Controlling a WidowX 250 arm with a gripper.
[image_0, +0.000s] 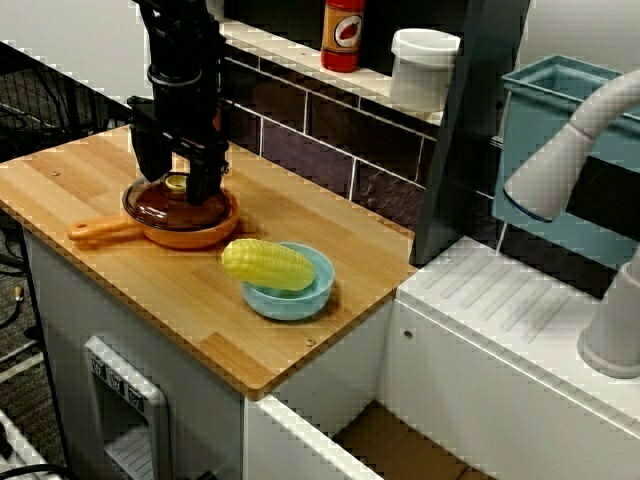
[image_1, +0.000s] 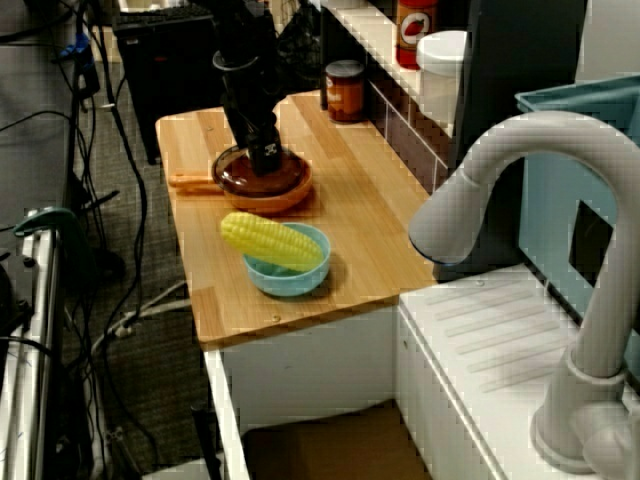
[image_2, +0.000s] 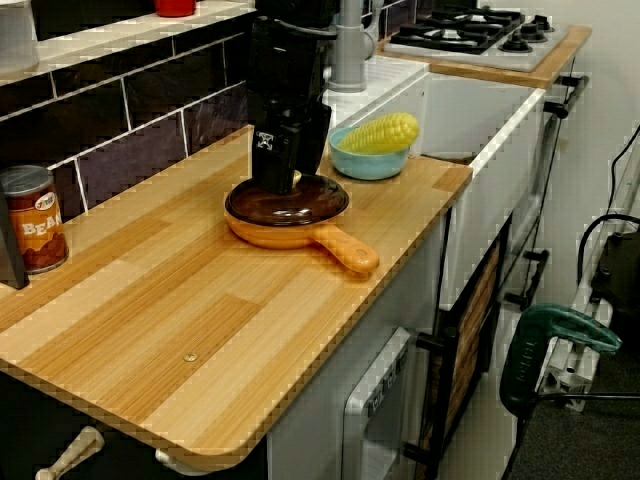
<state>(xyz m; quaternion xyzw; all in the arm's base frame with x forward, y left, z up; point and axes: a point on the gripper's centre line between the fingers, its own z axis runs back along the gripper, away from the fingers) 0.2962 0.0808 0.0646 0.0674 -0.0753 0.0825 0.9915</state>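
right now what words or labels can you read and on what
"BEA" on the round red-brown tin can; later letters curve out of view
Too blurred to read: the label on the red plastic bottle
Too small to read: the white mark above the black robot fingers

The corn (image_0: 267, 263) lies in the bowl (image_0: 292, 306), just beside the lidded pan (image_0: 180, 216) on the counter (image_0: 300, 212).

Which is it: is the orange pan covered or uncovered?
Covered. The brown lid sits flat on the orange pan, with the gripper straddling the lid's yellow knob.
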